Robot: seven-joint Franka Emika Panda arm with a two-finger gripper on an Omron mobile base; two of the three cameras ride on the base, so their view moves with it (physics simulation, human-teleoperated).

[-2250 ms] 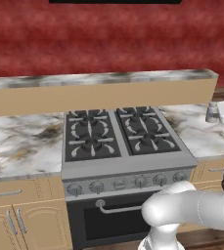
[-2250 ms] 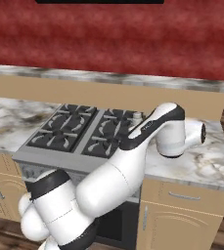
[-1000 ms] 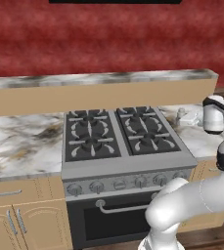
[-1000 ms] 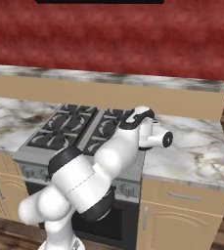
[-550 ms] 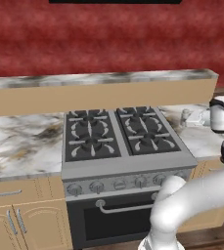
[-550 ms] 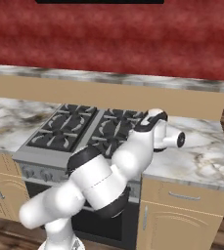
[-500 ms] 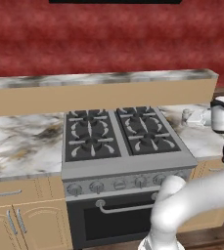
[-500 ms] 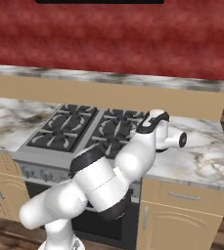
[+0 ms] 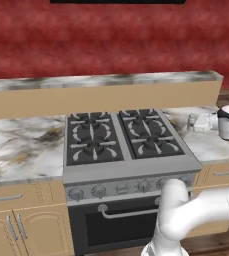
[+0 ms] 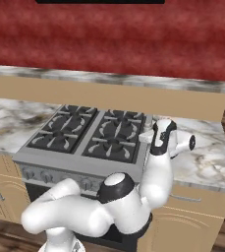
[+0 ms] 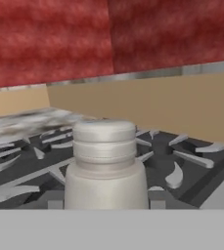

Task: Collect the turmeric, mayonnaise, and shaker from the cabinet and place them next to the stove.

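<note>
The shaker (image 11: 105,168), a pale grey cylinder with a silvery cap, stands upright between my gripper's (image 11: 105,202) fingers and close to the camera. From the left base view, my gripper (image 9: 195,122) is shut on the shaker (image 9: 191,121) low over the marble counter (image 9: 213,147), just past the right edge of the stove (image 9: 121,140). I cannot tell whether the shaker touches the counter. In the right base view my hand (image 10: 147,135) hangs at the stove's (image 10: 84,133) right edge. The turmeric, mayonnaise and cabinet are out of view.
A raised tan ledge with a marble top (image 9: 106,92) runs behind the stove, under a red wall. Marble counter (image 10: 205,157) extends right of the stove and more lies to its left (image 9: 21,150). My arm's elbow (image 10: 124,197) bulks in front of the oven door.
My hand has sunk slightly toward the counter with the shaker in it. The arm's elbow has swung round to the right in front of the stove.
</note>
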